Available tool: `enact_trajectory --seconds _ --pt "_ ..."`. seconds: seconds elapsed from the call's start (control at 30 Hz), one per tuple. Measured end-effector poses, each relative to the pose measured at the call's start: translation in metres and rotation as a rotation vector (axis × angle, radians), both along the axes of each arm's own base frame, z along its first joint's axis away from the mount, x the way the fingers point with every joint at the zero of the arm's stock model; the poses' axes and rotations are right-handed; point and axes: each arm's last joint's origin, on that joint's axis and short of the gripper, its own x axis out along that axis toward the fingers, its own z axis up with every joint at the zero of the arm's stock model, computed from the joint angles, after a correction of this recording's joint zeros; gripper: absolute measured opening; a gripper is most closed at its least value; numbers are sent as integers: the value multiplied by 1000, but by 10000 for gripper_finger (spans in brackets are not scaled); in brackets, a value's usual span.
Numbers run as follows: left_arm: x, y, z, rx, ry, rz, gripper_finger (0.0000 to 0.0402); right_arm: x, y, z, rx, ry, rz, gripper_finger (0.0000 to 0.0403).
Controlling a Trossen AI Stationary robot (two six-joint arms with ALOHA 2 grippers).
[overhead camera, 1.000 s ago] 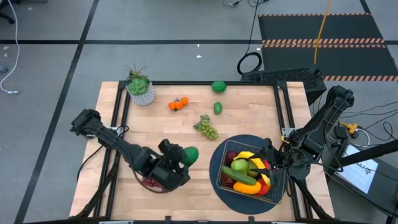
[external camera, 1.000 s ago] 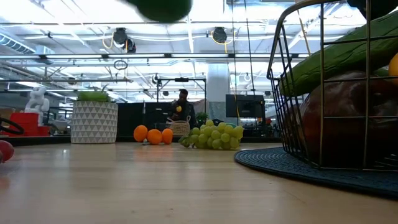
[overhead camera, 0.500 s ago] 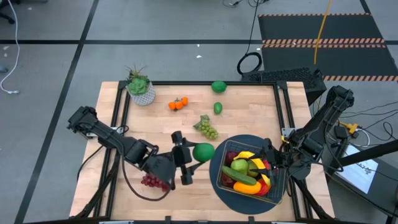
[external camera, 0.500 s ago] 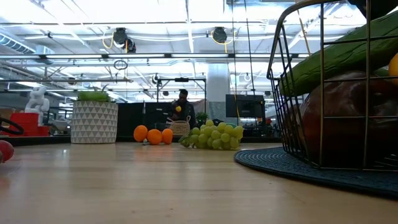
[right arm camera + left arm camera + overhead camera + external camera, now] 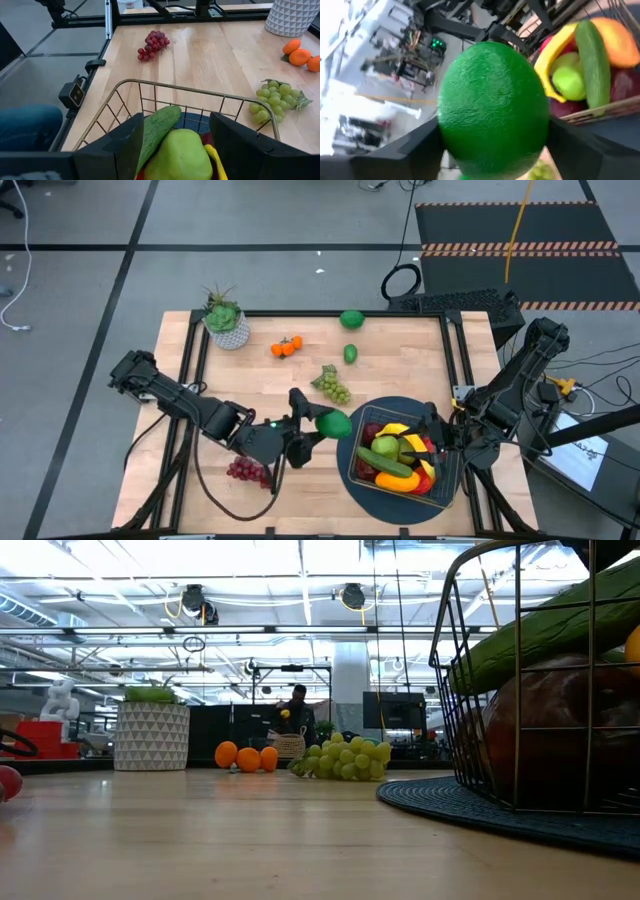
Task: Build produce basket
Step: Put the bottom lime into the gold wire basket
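My left gripper (image 5: 318, 426) is shut on a round green lime (image 5: 492, 105) and holds it in the air just left of the basket. The dark wire basket (image 5: 362, 470) stands on a round dark blue mat (image 5: 345, 442). It holds a banana, a cucumber (image 5: 391, 464), a green pear (image 5: 180, 155) and red fruit. My right gripper (image 5: 432, 438) stands over the basket's right side. Its fingers are apart, with the pear and cucumber showing between them in the right wrist view. My left gripper pinches the lime's two opposite sides (image 5: 446, 125) between its two fingers (image 5: 405, 150). The fingers come nearly level from the table's left, pointing toward the basket. The lime is lifted clear of the table. My right gripper: I cannot tell whether its fingers touch the basket or the produce.
Purple grapes (image 5: 247, 471) lie near the front left. Green grapes (image 5: 333, 387), oranges (image 5: 287, 347) and two green fruits (image 5: 351, 319) (image 5: 351, 354) lie farther back. A potted plant (image 5: 226, 322) stands at the far left corner. A person shows in the room behind.
My left gripper has risen and gone toward the table's right edge and the basket, rolling its wrist as it went. The lime has gone with it, up out of the low view. It now hangs close to the basket's left side.
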Motion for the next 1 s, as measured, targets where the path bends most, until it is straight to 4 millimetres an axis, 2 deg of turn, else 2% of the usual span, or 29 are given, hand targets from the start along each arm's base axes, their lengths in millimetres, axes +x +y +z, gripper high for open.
enact_trajectory --seconds 0.27,0.5,0.67,1.0 --pt "4 8 1 247 71 -64 301 4 -3 1 -86 -13 17 219" --pt "6 13 1 239 71 -45 301 8 -5 4 -169 -43 54 219" --pt "7 16 0 98 28 10 301 13 -6 7 -238 -77 71 219" --pt "8 16 0 -433 -131 170 301 22 -16 8 -286 -79 26 219"
